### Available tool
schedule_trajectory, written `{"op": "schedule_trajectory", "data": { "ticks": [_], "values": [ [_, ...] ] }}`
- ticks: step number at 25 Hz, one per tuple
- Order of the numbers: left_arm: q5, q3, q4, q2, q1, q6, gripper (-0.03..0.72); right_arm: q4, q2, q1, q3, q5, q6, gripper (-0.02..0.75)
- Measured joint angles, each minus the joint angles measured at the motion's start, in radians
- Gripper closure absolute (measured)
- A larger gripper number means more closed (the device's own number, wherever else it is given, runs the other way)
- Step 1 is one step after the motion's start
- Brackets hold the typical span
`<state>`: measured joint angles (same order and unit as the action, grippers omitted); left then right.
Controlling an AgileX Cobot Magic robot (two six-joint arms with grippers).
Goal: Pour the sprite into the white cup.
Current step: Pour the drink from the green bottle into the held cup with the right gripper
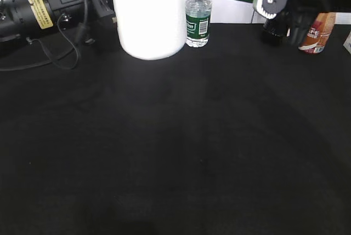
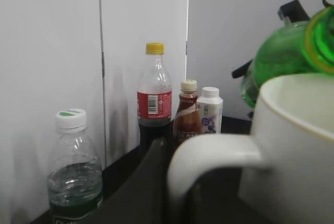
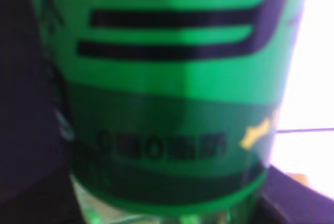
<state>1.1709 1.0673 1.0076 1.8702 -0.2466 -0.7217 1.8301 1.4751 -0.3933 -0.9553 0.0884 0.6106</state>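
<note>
1. The white cup (image 1: 149,16), a glossy ceramic mug with a loop handle, appears large in the exterior view at the top edge, left of centre. It is likely rigid, fairly heavy, slick and breakable; the handle or the wall beside it looks the soundest hold. The base does not touch the tabletop.
2. The Sprite bottle (image 2: 284,57), translucent bright green with a green label, tilts mouth-down over the cup's rim in the left wrist view. Thin plastic should dent under pressure, so the labelled midsection is the best place to grip.
3. The right claw (image 1: 290,16) sits at the exterior view's top right; the bottle's label fills its wrist camera, suggesting it pinches the bottle, though its fingers are hidden.
4. The left claw is shut on the cup's handle.
5. A small clear water bottle (image 1: 198,20) stands just right of the cup.
</note>
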Motion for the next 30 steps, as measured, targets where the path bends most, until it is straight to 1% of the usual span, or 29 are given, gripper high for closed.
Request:
{"op": "schedule_trajectory", "data": {
  "ticks": [5,10,16,22,30],
  "values": [
    [-0.008,0.000,0.016,0.000,0.000,0.000,0.649,-0.010,0.000,0.000,-0.016,-0.029,-0.104,0.352],
    [-0.002,0.000,0.016,0.000,0.000,-0.010,0.649,-0.004,0.000,0.000,-0.127,-0.030,-0.133,0.352],
    [-0.001,0.000,0.016,0.000,0.000,-0.011,0.649,-0.007,0.000,0.000,-0.128,-0.030,-0.169,0.352],
    [-0.001,0.000,0.016,0.000,0.000,-0.011,0.649,-0.007,0.000,0.000,-0.128,-0.031,-0.248,0.352],
    [-0.001,0.000,0.018,0.000,0.000,-0.012,0.649,-0.001,0.000,0.000,-0.128,-0.061,-0.322,0.353]
  ]
}}
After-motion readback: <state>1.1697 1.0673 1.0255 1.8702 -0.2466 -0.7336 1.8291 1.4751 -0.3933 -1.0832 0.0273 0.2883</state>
